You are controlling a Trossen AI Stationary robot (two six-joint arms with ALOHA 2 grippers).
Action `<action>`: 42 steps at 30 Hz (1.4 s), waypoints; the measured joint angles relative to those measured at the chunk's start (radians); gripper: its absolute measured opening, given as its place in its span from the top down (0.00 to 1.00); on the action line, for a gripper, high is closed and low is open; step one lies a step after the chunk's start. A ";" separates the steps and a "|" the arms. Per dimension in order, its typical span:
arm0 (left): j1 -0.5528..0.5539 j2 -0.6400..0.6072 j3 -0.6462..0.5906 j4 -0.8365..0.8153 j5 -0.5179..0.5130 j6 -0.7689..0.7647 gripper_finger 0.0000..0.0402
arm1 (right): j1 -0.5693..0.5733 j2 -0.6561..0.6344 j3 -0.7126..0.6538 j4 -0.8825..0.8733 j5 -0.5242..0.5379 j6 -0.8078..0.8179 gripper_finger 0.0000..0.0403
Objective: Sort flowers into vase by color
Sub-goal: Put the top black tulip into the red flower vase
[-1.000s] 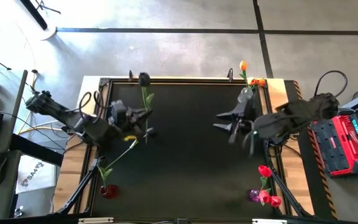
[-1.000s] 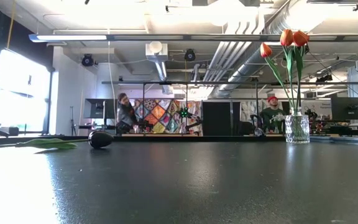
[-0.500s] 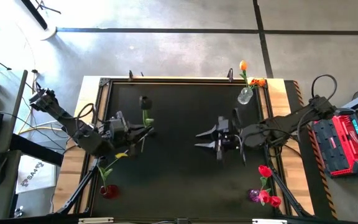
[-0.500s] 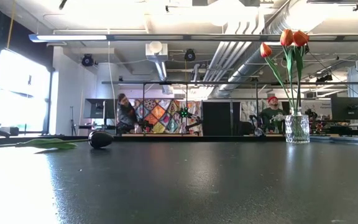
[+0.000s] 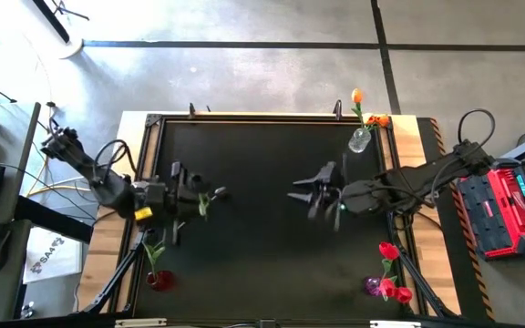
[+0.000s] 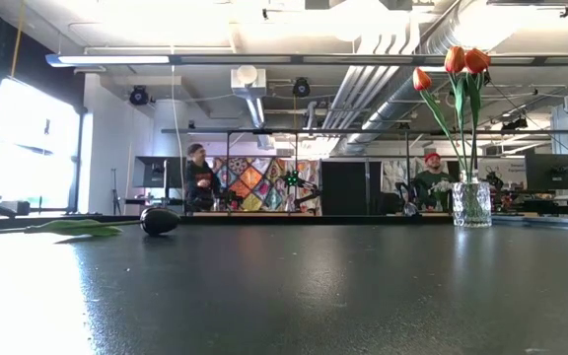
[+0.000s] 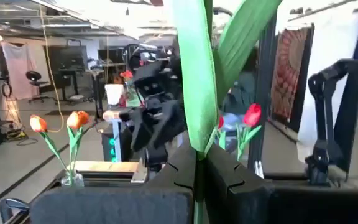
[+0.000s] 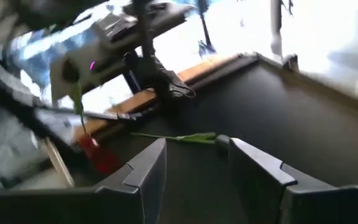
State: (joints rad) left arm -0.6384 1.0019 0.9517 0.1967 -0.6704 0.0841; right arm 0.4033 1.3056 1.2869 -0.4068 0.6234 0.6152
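Left claw [image 7: 199, 171]: clamped on a green stem [image 7: 194, 81], flower head cut off
Right claw [image 8: 194, 163]: spread wide, empty
Clear vase [image 6: 471, 204]: 3 orange tulips [image 6: 454, 63]

Four cameras: one overhead, one at table height, one on each wrist.

The high view looks straight down on the table [image 5: 272, 237]. The low view looks level across it into the room. Both share the vase [image 5: 360, 139] of orange flowers [image 6: 454, 61]. The left wrist view shows that vase too.
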 joint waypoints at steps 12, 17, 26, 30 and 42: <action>-0.112 -0.218 -0.356 0.251 0.043 -0.144 1.00 | 0.051 0.057 0.000 0.031 0.037 0.248 0.60; -0.185 -0.337 -0.367 0.301 0.485 -0.159 1.00 | 0.063 0.082 0.000 0.031 0.053 0.309 0.60; -0.342 -0.304 -0.344 0.087 0.760 -0.216 1.00 | 0.062 0.090 0.000 0.030 0.057 0.398 0.60; -0.448 -0.244 -0.345 0.082 0.726 -0.179 1.00 | 0.062 0.090 0.000 0.031 0.062 0.447 0.60; -0.646 -0.237 -0.509 0.264 0.383 -0.041 1.00 | 0.043 0.090 0.000 0.117 0.064 0.464 0.60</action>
State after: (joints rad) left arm -1.2841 0.7654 0.4422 0.4611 -0.2878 0.0435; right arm 0.4458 1.3952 1.2873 -0.2901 0.6870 1.0795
